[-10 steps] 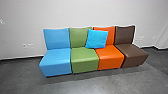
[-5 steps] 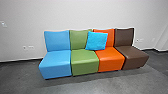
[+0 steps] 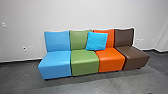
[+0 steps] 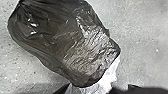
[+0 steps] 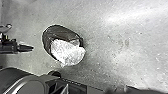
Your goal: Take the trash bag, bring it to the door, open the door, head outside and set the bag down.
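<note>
Where it creases, the dark trash bag (image 4: 65, 42) shines

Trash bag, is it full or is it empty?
Not empty: in the left wrist view the bag bulges out, its dark plastic rounded. How full it is, I cannot tell.

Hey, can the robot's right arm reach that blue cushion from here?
Probably not without driving closer: floor seems to lie between. Nothing covers the blue cushion, though, leaning against the green chair and orange chair.
</note>
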You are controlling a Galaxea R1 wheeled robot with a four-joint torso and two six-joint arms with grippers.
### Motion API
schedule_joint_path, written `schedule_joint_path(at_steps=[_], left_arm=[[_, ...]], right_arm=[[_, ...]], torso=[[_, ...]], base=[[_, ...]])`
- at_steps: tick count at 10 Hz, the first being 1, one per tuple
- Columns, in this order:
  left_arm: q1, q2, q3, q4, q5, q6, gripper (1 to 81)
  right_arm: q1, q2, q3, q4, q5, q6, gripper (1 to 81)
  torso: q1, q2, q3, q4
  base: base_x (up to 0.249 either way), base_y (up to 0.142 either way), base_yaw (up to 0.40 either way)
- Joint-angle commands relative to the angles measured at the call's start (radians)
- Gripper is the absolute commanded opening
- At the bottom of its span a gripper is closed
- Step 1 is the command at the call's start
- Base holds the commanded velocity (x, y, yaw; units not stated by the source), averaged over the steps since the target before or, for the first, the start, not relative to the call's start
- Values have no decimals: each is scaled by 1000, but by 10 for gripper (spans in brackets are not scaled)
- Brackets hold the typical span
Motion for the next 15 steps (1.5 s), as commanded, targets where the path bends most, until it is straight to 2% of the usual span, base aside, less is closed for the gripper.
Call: schedule_joint_path(at_steps=[1, 3, 5, 6, 7, 9, 10, 11, 12, 14, 15], left_arm=[[-107, -24, 2, -18, 69, -1, 811], [-133, -29, 2, -55, 85, -1, 811], [-186, -36, 2, -150, 100, -1, 811], [-226, -38, 5, -179, 114, -1, 811], [-263, -32, 4, -202, 154, -1, 811], [-324, -24, 5, -227, 169, -1, 811], [-338, -27, 7, -244, 172, -1, 811], [-329, -20, 2, -247, 172, 1, 811], [-312, -13, -9, -247, 160, 4, 811], [-291, 34, -79, -242, 71, 1, 811], [-288, 68, -131, -239, 65, 1, 811]], right_arm=[[131, -44, 12, 53, -99, 19, 811], [143, -46, 13, 54, -99, 21, 811], [151, -46, 13, 54, -100, 22, 811], [151, -43, 10, 54, -105, 22, 811], [153, -41, 9, 54, -107, 22, 811], [151, -38, 9, 51, -107, 21, 811], [151, -31, 1, 51, -107, 21, 811], [151, -22, -10, 53, -108, 22, 811], [151, -14, -24, 53, -117, 22, 811], [151, -1, -42, 57, -146, 22, 811], [151, -1, -41, 57, -146, 22, 811]], torso=[[62, -96, -91, 0], [104, -163, -155, 0], [149, -235, -223, 0], [171, -269, -255, 0], [196, -308, -293, 0], [239, -376, -358, 0], [196, -311, -391, 0], [219, -346, -425, 0], [230, -367, -357, 0], [238, -381, -373, 0], [239, -381, -374, 0]], base=[[0, 0, 0], [0, 0, 0], [0, 0, 0], [0, 0, 0], [0, 0, 0], [0, 0, 0], [0, 0, 0], [0, 0, 0], [0, 0, 0], [0, 0, 0], [0, 0, 0]])
